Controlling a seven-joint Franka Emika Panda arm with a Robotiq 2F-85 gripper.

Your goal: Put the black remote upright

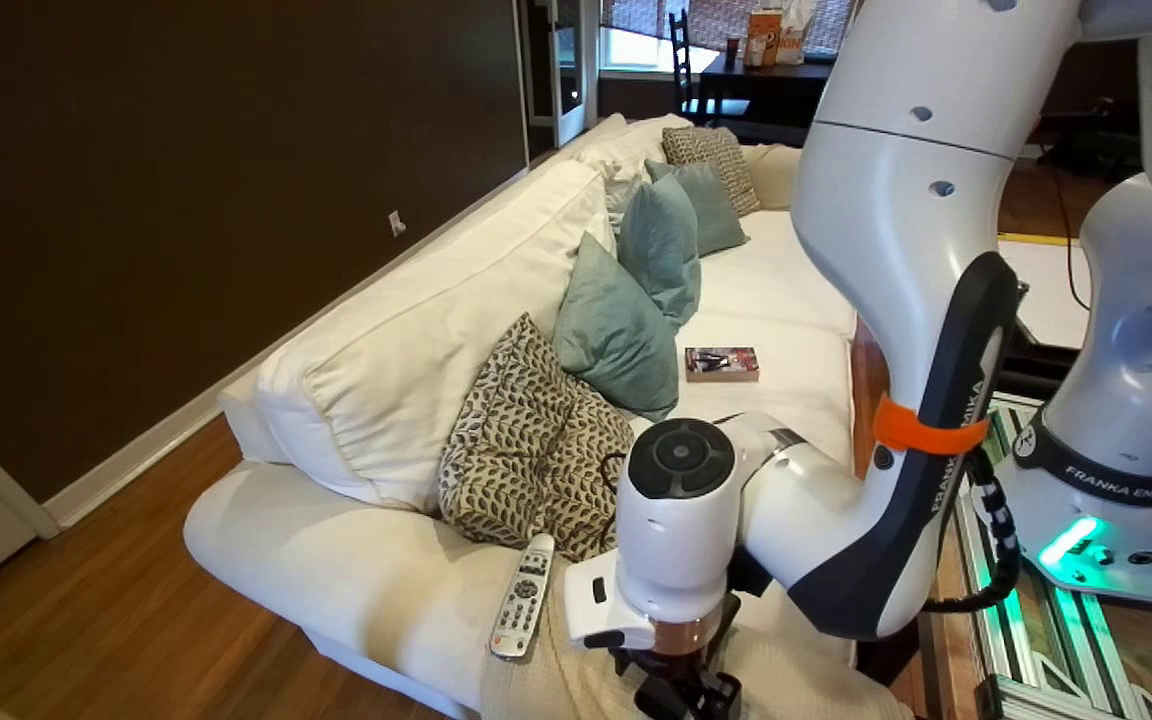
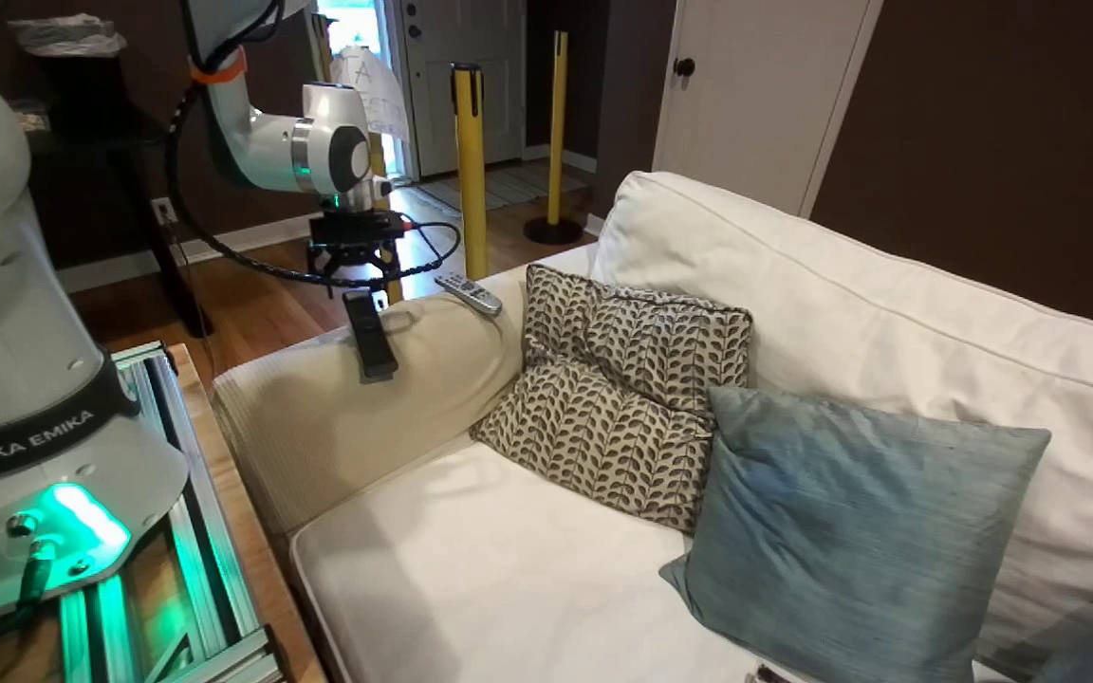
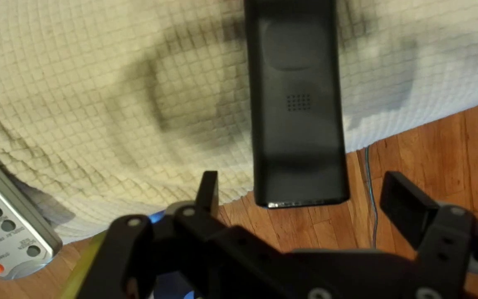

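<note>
In an exterior view, you are holding the black two-fingered hand (image 2: 360,282) just above one end of the slim, flat, black rectangular remote (image 2: 371,334). In the wrist view, the hand's fingers (image 3: 209,195) are standing wide apart, and the black remote is showing between them with a gap on either side.

The black remote is lying, broad face upward, on the cream waffle-textured cloth (image 3: 77,83) that is partly covering the white, rounded sofa arm (image 1: 306,560). Its end nearest the fingers is showing against the brown wooden floor (image 3: 463,153), past the cloth's edge.

In both exterior views, the long silver-grey remote (image 1: 523,597) with dark buttons is lying on that sofa arm, just beside the leaf-patterned fabric cushion (image 2: 603,408). The square teal fabric cushion (image 2: 869,531) is leaning next to the patterned one, on the white fabric seat (image 2: 471,588). A small printed rectangular block (image 1: 722,365) is lying near it; whether it is a book or a box, you cannot tell.
</note>
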